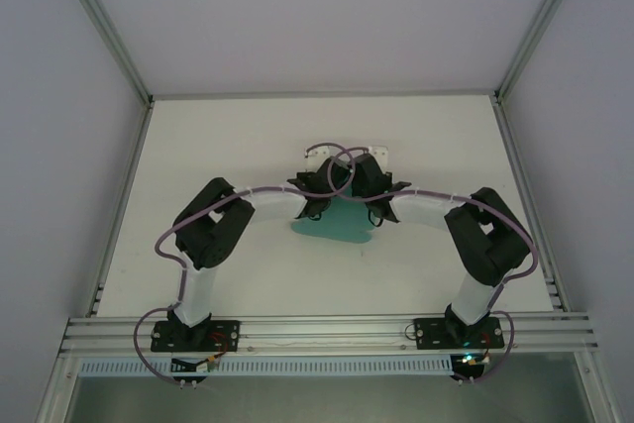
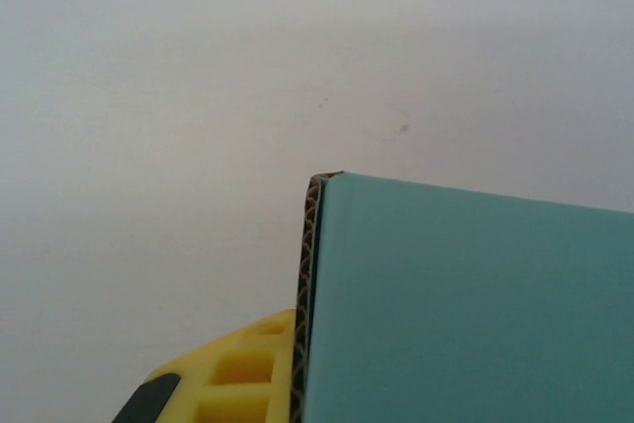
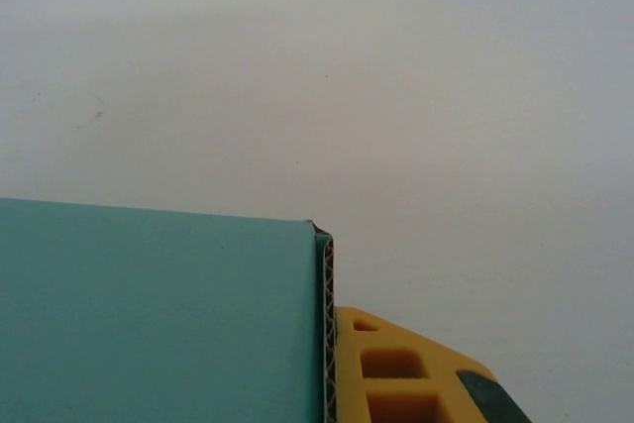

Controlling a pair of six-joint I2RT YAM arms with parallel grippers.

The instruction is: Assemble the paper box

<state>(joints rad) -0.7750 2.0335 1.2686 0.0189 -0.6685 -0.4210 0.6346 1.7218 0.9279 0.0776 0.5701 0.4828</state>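
— Where's the left pincer (image 1: pixel 315 207) got to?
— Out over the middle of the white tabletop (image 1: pixel 228 146), closed down narrow on the paper box (image 1: pixel 342 230). On its wrist camera one yellow finger (image 2: pixel 238 373) is pressed against the card's fluted left edge. The teal face spreads away to the right of that finger.
— And the box itself?
— Between the two pincers. It's a flat teal-green sheet reaching from their tips back toward the arm bases. I can't tell whether it touches the tabletop.
— The right pincer (image 1: pixel 378 207)?
— Just beside the left one, nipped shut on the other side of the same card. Its yellow finger (image 3: pixel 396 373) lies against the fluted right edge, with the teal face running off to its left.
— Anything else up there?
— Purple cables loop over both pincers.
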